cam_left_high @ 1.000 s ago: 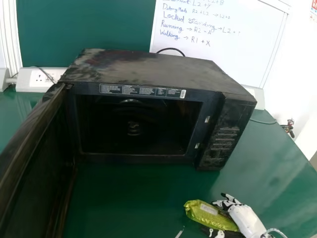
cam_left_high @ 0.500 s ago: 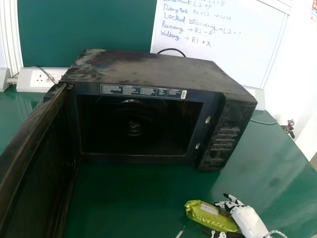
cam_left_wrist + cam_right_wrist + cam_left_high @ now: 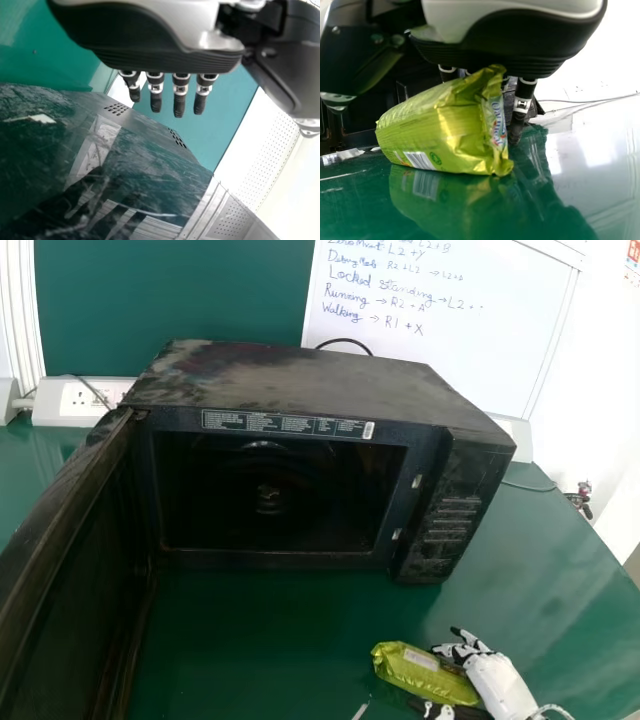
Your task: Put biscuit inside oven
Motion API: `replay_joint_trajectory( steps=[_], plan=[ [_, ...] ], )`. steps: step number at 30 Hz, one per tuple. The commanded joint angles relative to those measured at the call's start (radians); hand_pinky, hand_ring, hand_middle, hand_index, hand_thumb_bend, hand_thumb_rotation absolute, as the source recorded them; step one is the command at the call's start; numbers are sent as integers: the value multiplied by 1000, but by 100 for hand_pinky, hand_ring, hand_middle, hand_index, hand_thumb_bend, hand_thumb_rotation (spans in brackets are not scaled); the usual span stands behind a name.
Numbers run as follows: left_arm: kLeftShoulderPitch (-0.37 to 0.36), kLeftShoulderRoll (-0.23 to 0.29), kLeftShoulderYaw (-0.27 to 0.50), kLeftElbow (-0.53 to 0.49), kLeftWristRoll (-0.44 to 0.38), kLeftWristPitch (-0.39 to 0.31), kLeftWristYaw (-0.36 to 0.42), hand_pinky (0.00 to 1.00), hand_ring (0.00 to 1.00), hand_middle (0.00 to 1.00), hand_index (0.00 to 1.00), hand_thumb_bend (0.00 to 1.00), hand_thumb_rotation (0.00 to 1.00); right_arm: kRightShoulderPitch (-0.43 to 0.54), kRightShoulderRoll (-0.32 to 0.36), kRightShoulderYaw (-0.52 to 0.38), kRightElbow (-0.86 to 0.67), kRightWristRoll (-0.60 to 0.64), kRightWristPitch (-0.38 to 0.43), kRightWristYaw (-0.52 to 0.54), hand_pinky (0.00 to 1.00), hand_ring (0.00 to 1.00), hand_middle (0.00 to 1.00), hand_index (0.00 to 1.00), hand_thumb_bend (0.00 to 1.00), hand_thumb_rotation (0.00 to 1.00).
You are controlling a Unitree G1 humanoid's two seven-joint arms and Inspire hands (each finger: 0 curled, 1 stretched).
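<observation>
Fingers [image 3: 518, 125] of my right hand [image 3: 498, 685] stood straight beside the biscuit packet [image 3: 420, 674]; I needed a gentle, even squeeze before lifting

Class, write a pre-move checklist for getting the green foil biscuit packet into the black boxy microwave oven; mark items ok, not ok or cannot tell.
1. Oven door open: ok.
2. Packet lying on glossy green table: ok.
3. White-and-black right hand at the packet: ok.
4. Its fingers curled round the packet: not ok, they look straight.
5. Oven's dark cavity free of obstacles: cannot tell.
6. Left hand holding nothing: ok.
</observation>
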State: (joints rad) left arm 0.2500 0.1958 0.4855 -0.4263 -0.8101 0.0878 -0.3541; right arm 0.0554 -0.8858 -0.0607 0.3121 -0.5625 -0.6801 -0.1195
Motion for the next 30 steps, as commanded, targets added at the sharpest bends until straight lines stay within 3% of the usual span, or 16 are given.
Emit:
replay_joint_trajectory(
  steps=[1,10,30],
  plan=[
    [10,-2,8,-9,-15,-3,-1,100,99,98,98,88,87,8,17,31,53,-29,2,-2,62,74,80,75,100,27],
    [9,2,8,-7,-19,-6,-4,100,99,98,98,88,86,-31,16,72,99,-65,-10,-58,52,69,78,73,100,24],
    [27,8,16,-34,-24,-6,1,100,99,98,99,89,87,-44,21,95,93,-75,3,-79,48,62,67,67,100,14]
  ],
)
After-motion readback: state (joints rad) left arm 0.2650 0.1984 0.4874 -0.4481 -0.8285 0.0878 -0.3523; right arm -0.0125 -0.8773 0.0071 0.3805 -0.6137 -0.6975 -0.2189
